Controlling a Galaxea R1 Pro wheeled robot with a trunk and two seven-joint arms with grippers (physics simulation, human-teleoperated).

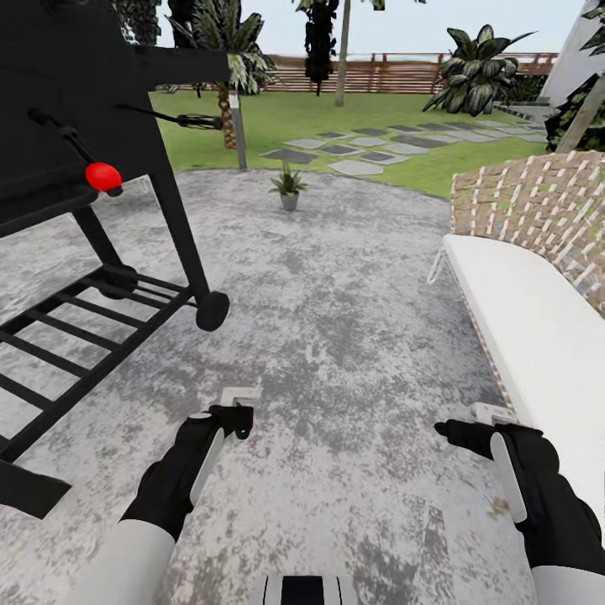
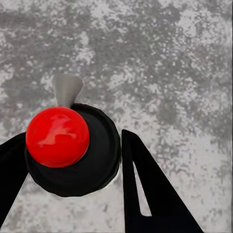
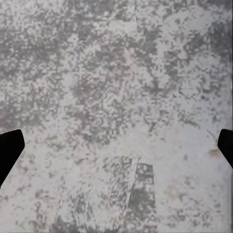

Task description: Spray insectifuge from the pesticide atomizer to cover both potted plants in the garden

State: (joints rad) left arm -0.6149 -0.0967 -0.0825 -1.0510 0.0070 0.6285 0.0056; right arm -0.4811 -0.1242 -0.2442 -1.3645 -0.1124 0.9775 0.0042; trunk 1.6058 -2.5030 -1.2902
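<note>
My left gripper hangs low over the grey paving, its fingers drawn in on a round dark object. Seen end-on in the left wrist view, this object carries a red ball and a small grey cone nozzle, and I take it for the pesticide atomizer. The left gripper is shut on it. My right gripper hovers open over bare paving, fingers wide apart, nothing between them. One potted plant, a small rosette of pointed green leaves in a grey pot, stands ahead at the paving's far edge. Behind it lies the garden lawn.
A black grill on wheels with a red knob stands close on the left. A white-cushioned wicker sofa runs along the right. A grey post, stepping stones, palms and a wooden fence lie beyond. Paving stretches ahead between grill and sofa.
</note>
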